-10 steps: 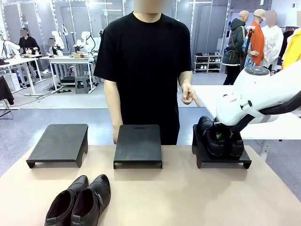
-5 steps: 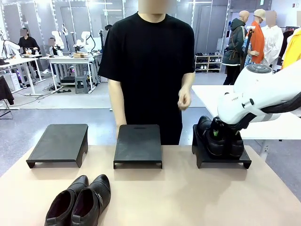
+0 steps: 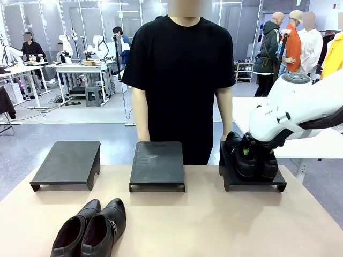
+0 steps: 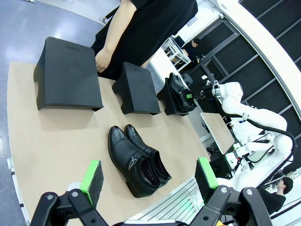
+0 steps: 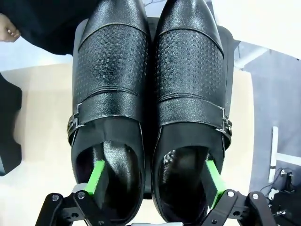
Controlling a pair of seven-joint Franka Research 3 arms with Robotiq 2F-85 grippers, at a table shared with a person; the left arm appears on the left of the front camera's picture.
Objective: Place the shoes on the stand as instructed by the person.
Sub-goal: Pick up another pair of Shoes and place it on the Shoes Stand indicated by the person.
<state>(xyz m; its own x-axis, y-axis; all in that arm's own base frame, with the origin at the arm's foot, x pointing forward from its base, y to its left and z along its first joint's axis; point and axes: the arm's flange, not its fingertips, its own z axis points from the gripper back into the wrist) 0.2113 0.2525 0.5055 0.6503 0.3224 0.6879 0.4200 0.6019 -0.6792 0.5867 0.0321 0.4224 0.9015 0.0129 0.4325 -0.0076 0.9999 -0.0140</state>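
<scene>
A pale tan tabletop spans the front view; a person in a black short-sleeved T-shirt stands at its far edge, at 12 o'clock, both arms hanging down; the white right arm reaches in from 3 o'clock; three low black stands sit in a row along the far edge: the left stand at 10 o'clock and the middle stand at 12 o'clock are both bare, while the right stand at 2 o'clock carries one pair of glossy black shoes, side by side, toes pointing towards the person; the second pair of shoes lies on the tabletop at 7 o'clock, the two shoes touching, toes pointing towards the stands; the right tool hangs over the heel end of the pair on the stand, its green-padded fingers spread wide apart, one dipping into the opening of each shoe, and whether the pads touch leather cannot be told; the left tool hovers high above the near edge of the tabletop, fingers wide apart and holding nothing.
</scene>
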